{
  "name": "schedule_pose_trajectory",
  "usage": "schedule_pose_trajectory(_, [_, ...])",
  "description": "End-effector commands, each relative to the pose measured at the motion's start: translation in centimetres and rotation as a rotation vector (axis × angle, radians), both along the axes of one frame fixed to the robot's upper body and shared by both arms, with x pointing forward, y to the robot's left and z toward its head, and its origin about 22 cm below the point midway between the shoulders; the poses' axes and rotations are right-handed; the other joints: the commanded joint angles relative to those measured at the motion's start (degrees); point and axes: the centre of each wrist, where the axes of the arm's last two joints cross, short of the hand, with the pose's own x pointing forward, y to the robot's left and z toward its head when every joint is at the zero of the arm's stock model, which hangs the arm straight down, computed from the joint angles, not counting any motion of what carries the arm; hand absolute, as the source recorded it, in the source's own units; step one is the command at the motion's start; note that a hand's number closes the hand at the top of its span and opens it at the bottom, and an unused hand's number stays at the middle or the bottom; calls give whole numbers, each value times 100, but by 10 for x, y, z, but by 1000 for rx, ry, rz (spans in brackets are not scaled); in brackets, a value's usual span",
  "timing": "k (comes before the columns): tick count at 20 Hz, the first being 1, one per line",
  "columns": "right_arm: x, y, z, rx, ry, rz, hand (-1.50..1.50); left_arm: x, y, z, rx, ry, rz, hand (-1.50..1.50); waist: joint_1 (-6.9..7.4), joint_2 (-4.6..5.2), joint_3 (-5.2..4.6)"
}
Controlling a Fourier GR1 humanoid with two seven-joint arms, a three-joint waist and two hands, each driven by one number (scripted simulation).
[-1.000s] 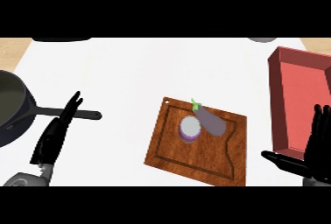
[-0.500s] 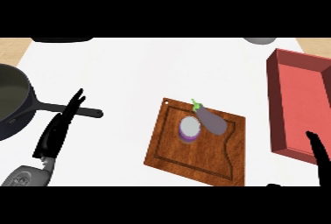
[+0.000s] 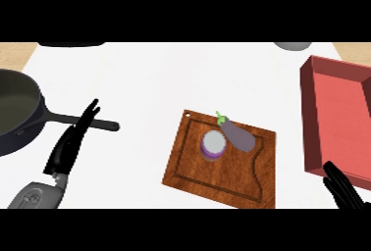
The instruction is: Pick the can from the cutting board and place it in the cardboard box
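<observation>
A purple can (image 3: 214, 145) with a silvery top stands upright on the wooden cutting board (image 3: 217, 181), touching an eggplant (image 3: 237, 135) to its right. The red box (image 3: 339, 128) lies along the right edge, open at the top. My left hand (image 3: 71, 145) rests at the left with straight fingers pointing up, well away from the board. Only the fingers (image 3: 340, 188) of my right hand show at the lower right corner, just below the box's near end, straight and holding nothing.
A dark frying pan (image 3: 16, 113) sits at the far left, its handle (image 3: 87, 121) passing behind my left hand's fingers. A grey object (image 3: 292, 45) and a dark one (image 3: 71, 44) peek in at the counter's far edge.
My right hand has sunk toward the lower right corner, so only its fingers remain in view. My left hand has shifted slightly right and up along the pan's handle.
</observation>
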Motion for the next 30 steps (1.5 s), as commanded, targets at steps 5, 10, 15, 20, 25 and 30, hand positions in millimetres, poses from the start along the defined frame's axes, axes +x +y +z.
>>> schedule_pose_trajectory(5, [-13, 48, 26, -148, 97, -145, -150, 20, 3, -6, 0, -8, 1, 0, -6, 16, 2])
schedule_pose_trajectory(10, [5, 93, 41, -184, 162, -137, -150, 14, 10, 6, 16, 0, -3, 0, 59, 8, 7])
schedule_pose_trajectory(15, [28, 117, 28, -176, 230, -125, -150, 10, 3, 11, 10, -12, -7, 0, 81, 2, 11])
schedule_pose_trajectory(20, [45, 107, 15, -199, 228, -113, -150, 2, 15, 19, 19, -9, -13, 0, 78, 1, 13])
schedule_pose_trajectory(25, [57, 104, 9, -174, 116, -137, -150, 3, -1, -6, 0, -11, -19, 0, 56, 4, 12])
schedule_pose_trajectory(30, [68, 117, 0, -236, 131, -146, -150, 16, 10, 3, 2, 0, -11, 0, 54, 6, 11])
